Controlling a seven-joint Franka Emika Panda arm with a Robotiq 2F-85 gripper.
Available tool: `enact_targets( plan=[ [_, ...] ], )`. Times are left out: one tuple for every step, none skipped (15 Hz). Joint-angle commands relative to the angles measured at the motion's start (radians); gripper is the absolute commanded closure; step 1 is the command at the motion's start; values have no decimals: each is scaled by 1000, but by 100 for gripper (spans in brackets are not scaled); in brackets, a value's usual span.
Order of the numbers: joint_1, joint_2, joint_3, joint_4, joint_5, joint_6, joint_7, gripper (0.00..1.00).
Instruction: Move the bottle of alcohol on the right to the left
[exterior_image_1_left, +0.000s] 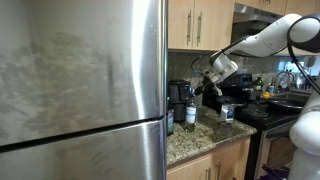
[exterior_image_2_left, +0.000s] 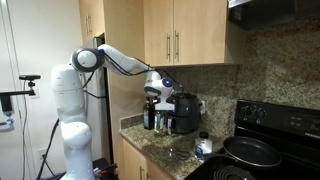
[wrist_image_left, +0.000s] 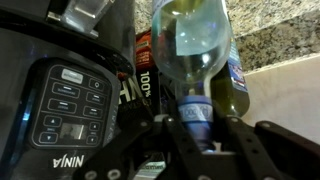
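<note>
Upside down, the wrist view cuts off the bottle of alcohol (wrist_image_left: 190, 45) at the top edge. Its neck stands at lower centre between the narrowly spread fingers (wrist_image_left: 245, 140); I cannot tell whether they pinch it. Only an exterior view shows the gripper (exterior_image_2_left: 154, 97) above the bottle, left of the black Ninja appliance (exterior_image_2_left: 183, 112) on the bench (exterior_image_2_left: 160, 148).

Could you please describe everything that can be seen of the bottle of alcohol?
In the wrist view, which stands upside down, the bottle of alcohol is greenish tinted glass, its rounded shoulder narrowing to a slim neck with a bluish band. It looks upright, close beside the black Ninja appliance, with another dark bottle just behind. The gripper's jaws flank its neck; whether they press on it cannot be told.
</note>
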Motion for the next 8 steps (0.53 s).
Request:
enact_targets(
  plan=[
    [-14, 7, 2, 43, 43, -95, -117, 94],
    [-16, 8, 1, 40, 73, -112, -128, 94],
    [43, 87, 64, 127, 143, -44, -59, 94],
    [-8, 13, 22, 17, 53, -61, -79, 78],
    [3, 33, 41, 40, 84, -57, -77, 78],
    [17, 54, 58, 64, 102, -53, -71, 78],
    [31, 74, 73, 85, 109, -47, -62, 94],
    [42, 84, 83, 86, 83, -4, -67, 94]
  ],
)
